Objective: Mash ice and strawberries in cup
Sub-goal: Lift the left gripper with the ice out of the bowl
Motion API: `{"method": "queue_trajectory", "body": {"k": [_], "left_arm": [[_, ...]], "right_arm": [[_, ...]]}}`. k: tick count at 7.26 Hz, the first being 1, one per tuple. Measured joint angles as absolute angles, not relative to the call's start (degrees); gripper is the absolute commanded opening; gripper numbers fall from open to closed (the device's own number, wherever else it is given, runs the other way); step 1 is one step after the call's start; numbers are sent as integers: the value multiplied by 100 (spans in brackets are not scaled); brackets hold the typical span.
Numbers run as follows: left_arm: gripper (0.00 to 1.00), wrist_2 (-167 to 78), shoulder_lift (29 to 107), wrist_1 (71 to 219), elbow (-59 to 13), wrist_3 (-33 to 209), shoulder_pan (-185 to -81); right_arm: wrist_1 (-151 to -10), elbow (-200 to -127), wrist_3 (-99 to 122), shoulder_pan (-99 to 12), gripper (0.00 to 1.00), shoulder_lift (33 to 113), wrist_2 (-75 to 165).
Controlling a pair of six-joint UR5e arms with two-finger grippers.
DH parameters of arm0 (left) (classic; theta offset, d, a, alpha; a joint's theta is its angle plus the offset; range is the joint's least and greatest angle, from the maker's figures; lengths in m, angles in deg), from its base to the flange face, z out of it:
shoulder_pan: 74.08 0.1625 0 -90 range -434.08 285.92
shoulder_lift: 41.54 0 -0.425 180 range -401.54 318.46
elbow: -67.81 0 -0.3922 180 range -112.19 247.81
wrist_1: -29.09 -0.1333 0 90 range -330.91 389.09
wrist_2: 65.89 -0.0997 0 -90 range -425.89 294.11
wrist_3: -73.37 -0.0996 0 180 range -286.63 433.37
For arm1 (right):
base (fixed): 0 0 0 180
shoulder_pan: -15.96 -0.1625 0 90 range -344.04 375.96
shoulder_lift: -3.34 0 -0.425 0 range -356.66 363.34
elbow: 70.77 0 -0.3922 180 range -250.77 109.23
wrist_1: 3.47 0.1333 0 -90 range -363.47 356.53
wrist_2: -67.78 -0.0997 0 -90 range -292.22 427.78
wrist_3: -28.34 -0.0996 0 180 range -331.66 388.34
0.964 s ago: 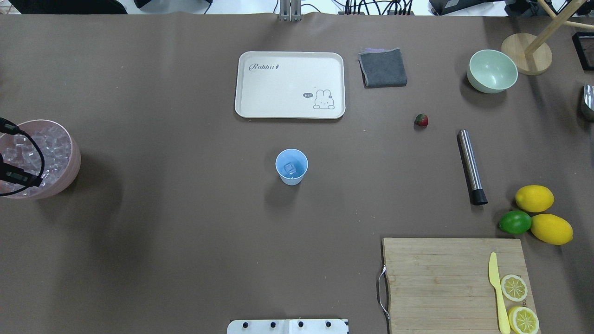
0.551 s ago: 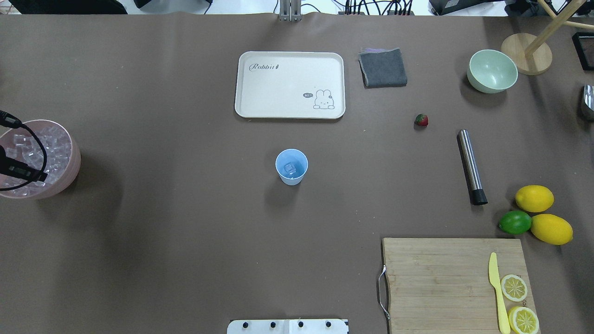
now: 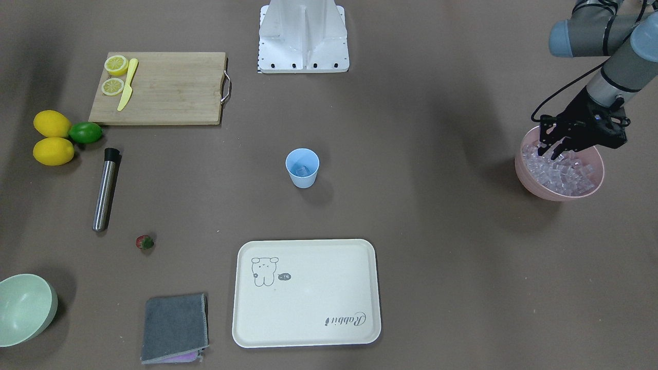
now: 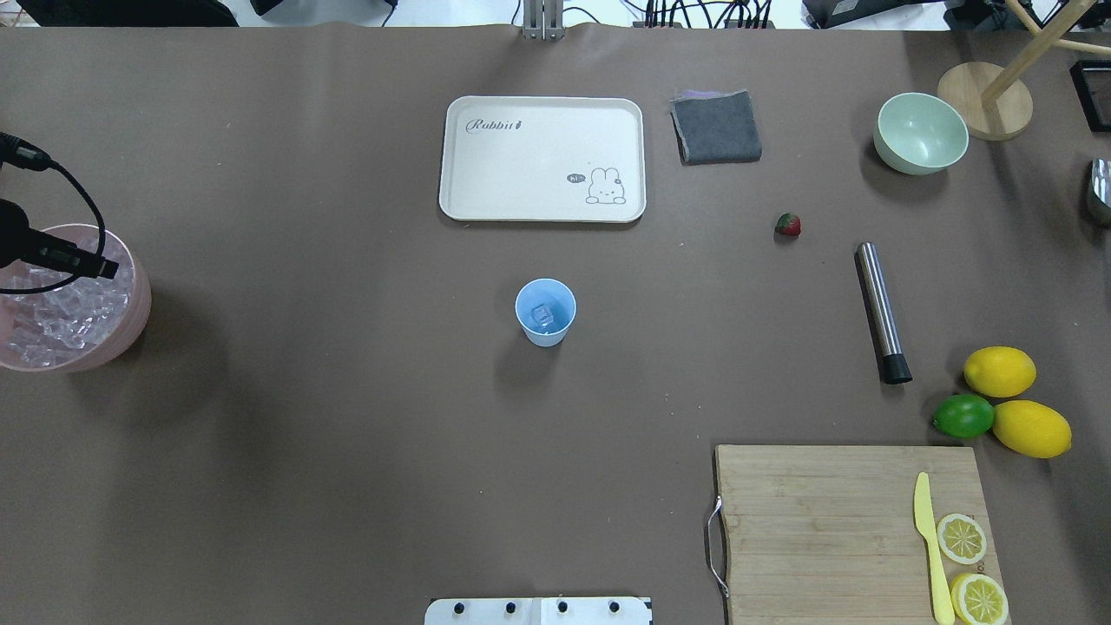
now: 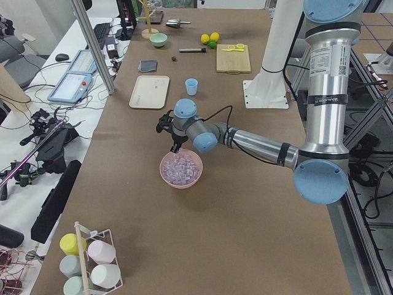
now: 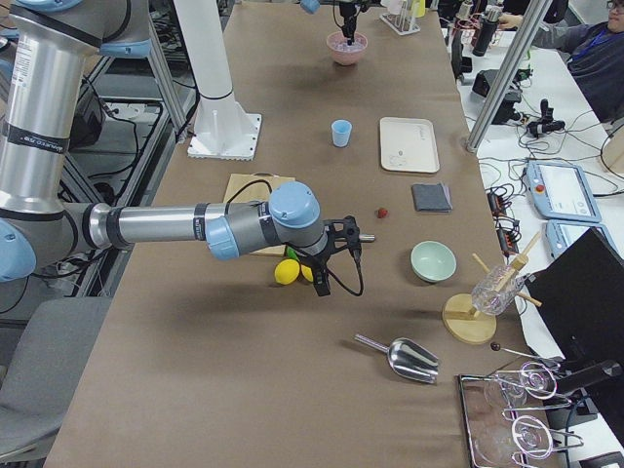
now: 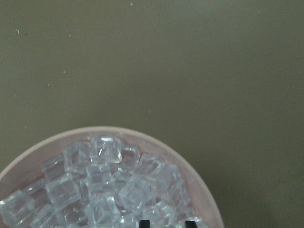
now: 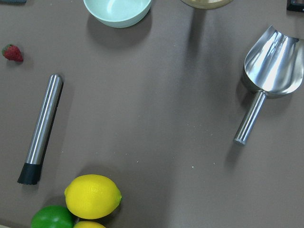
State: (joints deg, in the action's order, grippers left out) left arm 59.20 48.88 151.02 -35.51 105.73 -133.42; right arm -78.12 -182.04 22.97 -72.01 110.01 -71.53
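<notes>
One ice cube [image 4: 542, 315] lies in the cup [image 4: 545, 312]. The cup stands mid-table [image 4: 347, 408], upright, long axis vertical, mouth up. Strawberry [image 4: 788, 225] lies well apart to the right, near the far end of the steel rod [image 4: 881, 311], and is not yet in the cup. The rod's long axis runs near-to-far, black tip toward the robot.

The rest of the ice [image 4: 56, 317] is heaped in the pink bowl [image 4: 141, 317] at the table's left end. Left pincer [image 3: 554, 150] hangs above the heap. Over the last second its wrist has shifted up-frame in the overhead view, which I read as rising off the ice, perhaps with a second cube for the cup. Its fingertips [image 7: 190, 223] show slightly apart at the frame edge; clamped or bare, cannot tell.

Right pincer [image 6: 324, 278] hovers by the lemons [image 4: 1000, 371]; whether it is spread or clenched, cannot tell.
</notes>
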Motion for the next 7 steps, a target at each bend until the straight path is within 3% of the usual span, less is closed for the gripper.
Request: {"method": "queue_trajectory", "body": {"k": [3,7], "left_arm": [[0,5871,5626,15123,-3544,12198,-13085],[0,4102,6657,15102,-3531,14528,-11599]], "right_arm": [[-7813,-18204,2298,-7201,100,11004,-7153],[-7813,-18204,2298,-7202,100,11004,-7159]]}}
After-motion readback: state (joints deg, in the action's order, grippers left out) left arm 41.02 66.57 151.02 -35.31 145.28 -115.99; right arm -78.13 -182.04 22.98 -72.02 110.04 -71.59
